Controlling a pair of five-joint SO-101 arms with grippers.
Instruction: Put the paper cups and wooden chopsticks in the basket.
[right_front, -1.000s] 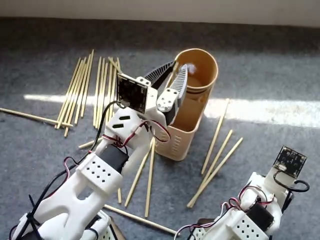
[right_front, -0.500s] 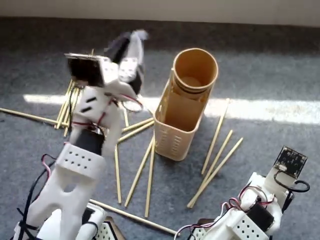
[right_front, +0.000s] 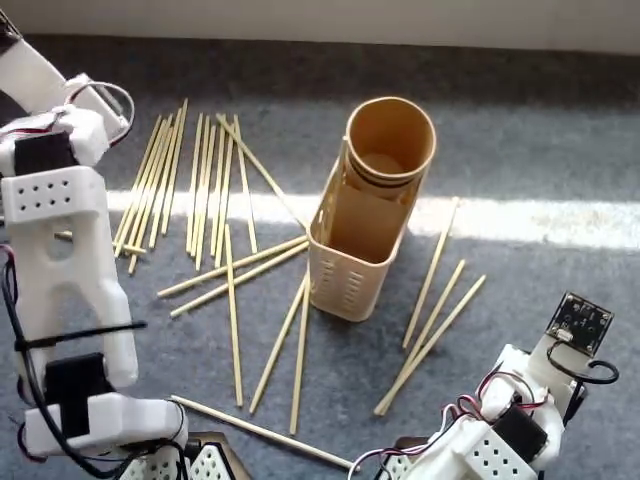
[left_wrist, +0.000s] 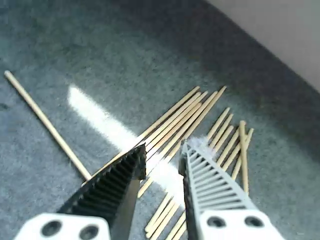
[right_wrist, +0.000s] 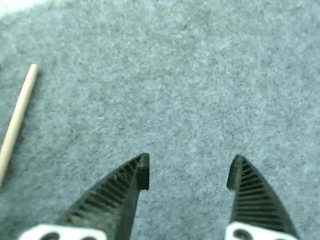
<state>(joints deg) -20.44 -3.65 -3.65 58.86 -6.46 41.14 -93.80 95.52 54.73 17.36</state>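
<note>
Broadly, we are looking at a grey, carpet-topped table (right_front: 560, 150) with the job about half done. Our left arm (right_front: 60, 230) stands tall along the left edge of the high view, well apart from the basket. Our right arm (right_front: 500, 430) sits low at the near right corner. Between them, near the middle of the table, stands the basket (right_front: 350, 285). The paper cups (right_front: 390, 140) are already nested inside it, their rims rising above its wall. We judge the cup part finished, since we see no cup lying on the table.

The chopsticks (right_front: 205, 180) are what is left. A large fan of them lies to the left of the basket. Several more slant toward its near side, some touching or just beside it, and three lie to its right. We see none inside the basket, though the cups hide its far end.

The left claw (left_wrist: 163, 148) hangs over sticks of the big fan, its jaws parted by a narrow gap with nothing gripped between them. The right claw (right_wrist: 190, 165) is spread wide and empty above bare carpet, with a single chopstick (right_wrist: 17, 120) lying off to one side. In our reading, every stick on the table has yet to be gathered, and that is likely the longer half of the work.
</note>
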